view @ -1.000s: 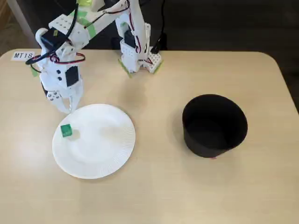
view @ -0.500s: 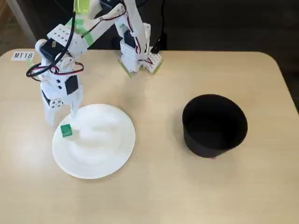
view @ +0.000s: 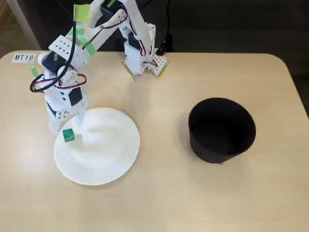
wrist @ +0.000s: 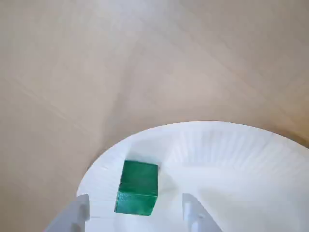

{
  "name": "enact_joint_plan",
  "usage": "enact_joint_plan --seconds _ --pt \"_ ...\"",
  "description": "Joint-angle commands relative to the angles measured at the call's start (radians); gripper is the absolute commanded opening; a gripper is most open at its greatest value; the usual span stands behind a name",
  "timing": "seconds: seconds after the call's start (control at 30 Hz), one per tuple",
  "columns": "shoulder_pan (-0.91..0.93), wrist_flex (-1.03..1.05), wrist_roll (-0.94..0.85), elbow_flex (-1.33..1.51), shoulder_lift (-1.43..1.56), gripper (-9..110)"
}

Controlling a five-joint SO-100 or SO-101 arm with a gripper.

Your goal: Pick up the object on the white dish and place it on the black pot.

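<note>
A small green cube (view: 68, 135) lies on the left part of the white paper dish (view: 104, 154). In the wrist view the cube (wrist: 137, 187) sits near the dish's rim (wrist: 231, 140), between my two white fingertips (wrist: 79, 208). My gripper (view: 66, 124) is open and hangs just above the dish's left edge, over the cube, with the jaws on either side of it and apart from it; it also shows at the bottom of the wrist view (wrist: 135, 205). The black pot (view: 221, 129) stands upright on the right of the table.
The arm's base (view: 142, 60) is clamped at the table's far edge. A label reading MT18 (view: 24, 57) is stuck at the far left corner. Bare wooden table (view: 164, 193) lies between dish and pot.
</note>
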Motion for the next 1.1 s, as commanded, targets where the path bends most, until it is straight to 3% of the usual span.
enact_joint_plan --seconds 0.0,0.4,0.63,1.07 --pt "-0.006 -0.015 -0.003 -0.029 0.008 26" --pt "-0.015 -0.061 0.0 -0.04 -0.021 23" --pt "-0.017 -0.061 0.005 -0.058 -0.038 13" --pt "-0.021 -0.044 0.006 -0.084 -0.043 4"
